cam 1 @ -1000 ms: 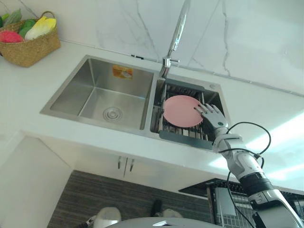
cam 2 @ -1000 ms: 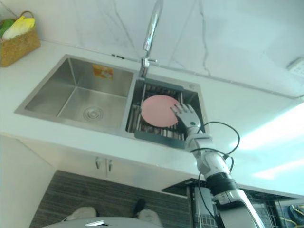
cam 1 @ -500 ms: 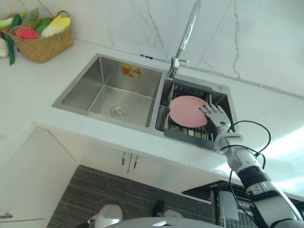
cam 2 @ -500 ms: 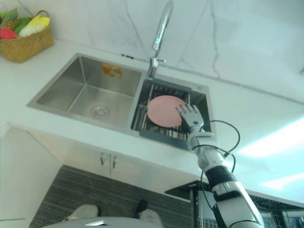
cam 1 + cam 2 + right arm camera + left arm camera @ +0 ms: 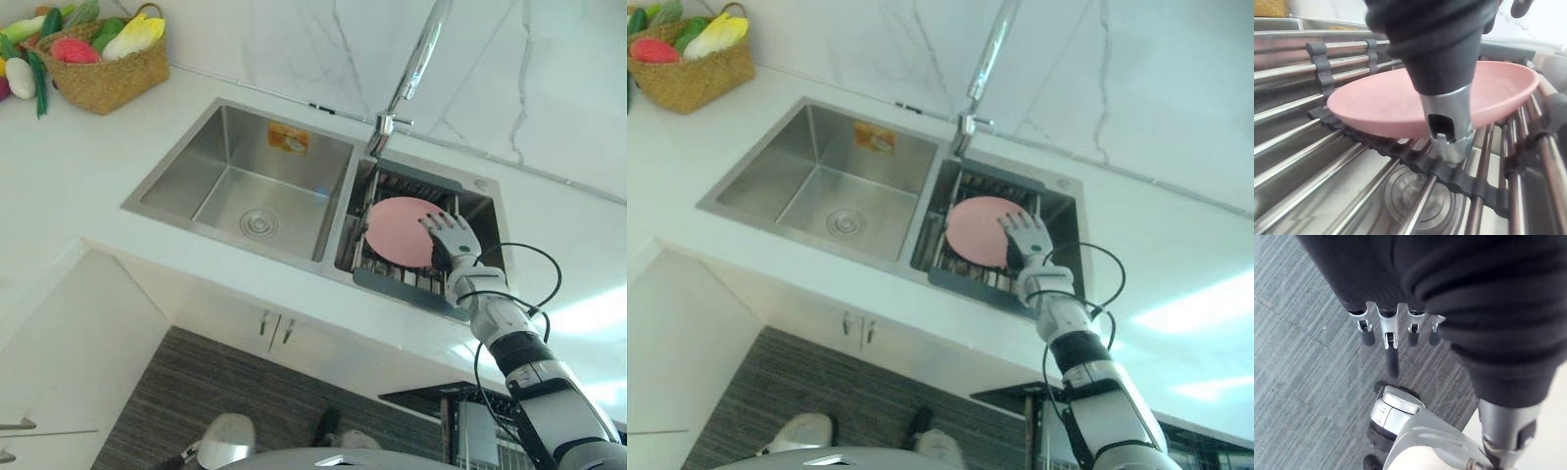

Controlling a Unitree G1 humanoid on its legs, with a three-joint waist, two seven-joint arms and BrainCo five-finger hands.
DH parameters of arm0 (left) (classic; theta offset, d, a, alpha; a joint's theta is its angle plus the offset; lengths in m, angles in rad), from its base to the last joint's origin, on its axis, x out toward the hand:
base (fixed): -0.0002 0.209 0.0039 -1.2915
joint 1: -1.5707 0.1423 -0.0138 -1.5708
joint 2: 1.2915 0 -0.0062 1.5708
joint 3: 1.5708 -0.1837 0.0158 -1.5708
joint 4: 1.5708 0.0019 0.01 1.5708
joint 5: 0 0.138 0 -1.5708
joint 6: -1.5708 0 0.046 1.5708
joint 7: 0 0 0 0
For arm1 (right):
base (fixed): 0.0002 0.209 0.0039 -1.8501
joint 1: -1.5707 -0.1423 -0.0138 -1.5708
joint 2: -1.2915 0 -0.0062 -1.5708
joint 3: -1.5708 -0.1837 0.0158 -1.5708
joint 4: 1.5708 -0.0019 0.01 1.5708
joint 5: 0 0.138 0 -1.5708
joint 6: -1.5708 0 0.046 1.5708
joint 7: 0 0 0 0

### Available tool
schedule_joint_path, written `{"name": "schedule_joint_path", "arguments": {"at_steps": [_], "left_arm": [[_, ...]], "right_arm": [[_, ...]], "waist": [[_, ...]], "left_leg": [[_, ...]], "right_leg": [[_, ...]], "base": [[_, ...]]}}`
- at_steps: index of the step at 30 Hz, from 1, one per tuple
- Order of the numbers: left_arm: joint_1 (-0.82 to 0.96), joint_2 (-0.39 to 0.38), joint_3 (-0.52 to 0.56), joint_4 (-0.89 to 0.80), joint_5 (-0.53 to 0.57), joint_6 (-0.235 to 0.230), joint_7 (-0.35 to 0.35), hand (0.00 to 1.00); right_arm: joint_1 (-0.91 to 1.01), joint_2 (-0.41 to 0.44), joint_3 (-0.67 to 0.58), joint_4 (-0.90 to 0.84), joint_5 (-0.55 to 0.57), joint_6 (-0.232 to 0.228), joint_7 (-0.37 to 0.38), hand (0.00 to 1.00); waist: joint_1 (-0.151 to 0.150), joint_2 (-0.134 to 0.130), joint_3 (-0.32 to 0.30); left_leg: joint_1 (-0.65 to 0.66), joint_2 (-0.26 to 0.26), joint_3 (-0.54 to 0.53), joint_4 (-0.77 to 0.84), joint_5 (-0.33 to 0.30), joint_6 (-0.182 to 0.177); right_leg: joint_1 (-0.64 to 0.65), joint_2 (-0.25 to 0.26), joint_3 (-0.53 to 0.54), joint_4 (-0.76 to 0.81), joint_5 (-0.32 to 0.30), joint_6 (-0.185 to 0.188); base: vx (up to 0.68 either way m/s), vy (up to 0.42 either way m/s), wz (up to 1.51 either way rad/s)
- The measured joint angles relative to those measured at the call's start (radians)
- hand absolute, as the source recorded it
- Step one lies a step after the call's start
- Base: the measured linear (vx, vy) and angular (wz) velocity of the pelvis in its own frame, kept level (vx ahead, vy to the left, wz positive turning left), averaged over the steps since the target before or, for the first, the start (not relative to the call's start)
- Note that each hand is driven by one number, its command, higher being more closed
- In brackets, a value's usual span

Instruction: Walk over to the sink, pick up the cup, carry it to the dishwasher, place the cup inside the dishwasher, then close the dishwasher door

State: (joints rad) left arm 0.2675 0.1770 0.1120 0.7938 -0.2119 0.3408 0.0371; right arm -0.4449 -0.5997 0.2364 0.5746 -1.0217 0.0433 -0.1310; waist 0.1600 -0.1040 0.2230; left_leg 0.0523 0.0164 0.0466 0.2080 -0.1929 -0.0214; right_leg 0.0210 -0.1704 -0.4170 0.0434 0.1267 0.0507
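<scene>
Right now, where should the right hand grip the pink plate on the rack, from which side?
Pinch the rim on the robot's right, beside the right hand: fingers on top, thumb beneath. The pink plate is shallow, its upswept rim standing clear of the rack bars, so a thumb probably fits underneath.

Right robot hand (image 5: 451, 238) reaches forward, splayed wide.

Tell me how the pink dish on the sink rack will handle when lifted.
The shallow pink round dish looks rigid and probably light. Its smooth, low rim may slip from the right hand. Resting on the metal bar rack, it could slide or rock if pushed.
</scene>
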Motion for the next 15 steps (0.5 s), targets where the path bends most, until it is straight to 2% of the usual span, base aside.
{"name": "schedule_joint_path", "arguments": {"at_steps": [1, 2, 11, 15], "left_arm": [[0.0, 0.0, -0.001, 0.0, 0.0, 0.0, 0.0, 0.0], [0.001, 0.0, -0.003, 0.0, 0.0, -0.001, 0.0, 0.0], [0.0, 0.001, -0.005, 0.002, 0.0, -0.012, -0.003, 0.0], [0.0, 0.001, -0.005, 0.003, 0.0, -0.013, -0.007, 0.0]], "right_arm": [[0.0, 0.0, 0.0, 0.0, 0.005, 0.002, -0.009, 0.0], [0.0, 0.0, 0.0, 0.0, 0.005, 0.002, -0.013, 1.0], [-0.001, 0.011, 0.033, 0.03, 0.005, 0.009, -0.02, 1.0], [-0.005, 0.015, 0.036, 0.039, 0.006, 0.011, 0.0, 1.0]], "waist": [[0.0, 0.0, 0.0], [0.0, 0.0, 0.0], [0.001, 0.002, 0.007], [0.003, 0.004, 0.008]], "left_leg": [[0.0, 0.0, -0.006, 0.0, 0.0, 0.0], [0.001, 0.001, -0.007, 0.0, 0.0, 0.0], [0.001, 0.004, -0.016, -0.001, 0.006, -0.001], [0.001, 0.006, -0.019, -0.003, 0.01, -0.003]], "right_leg": [[0.002, 0.0, -0.005, 0.003, 0.0, 0.0], [0.002, 0.0, -0.007, 0.007, 0.0, 0.0], [0.003, 0.001, -0.011, 0.013, 0.0, -0.001], [0.004, 0.002, -0.013, 0.014, 0.001, -0.001]], "base": [[-0.01, -0.006, 0.1], [-0.01, -0.005, 0.08], [-0.01, -0.004, 0.01], [-0.01, -0.006, 0.02]]}}
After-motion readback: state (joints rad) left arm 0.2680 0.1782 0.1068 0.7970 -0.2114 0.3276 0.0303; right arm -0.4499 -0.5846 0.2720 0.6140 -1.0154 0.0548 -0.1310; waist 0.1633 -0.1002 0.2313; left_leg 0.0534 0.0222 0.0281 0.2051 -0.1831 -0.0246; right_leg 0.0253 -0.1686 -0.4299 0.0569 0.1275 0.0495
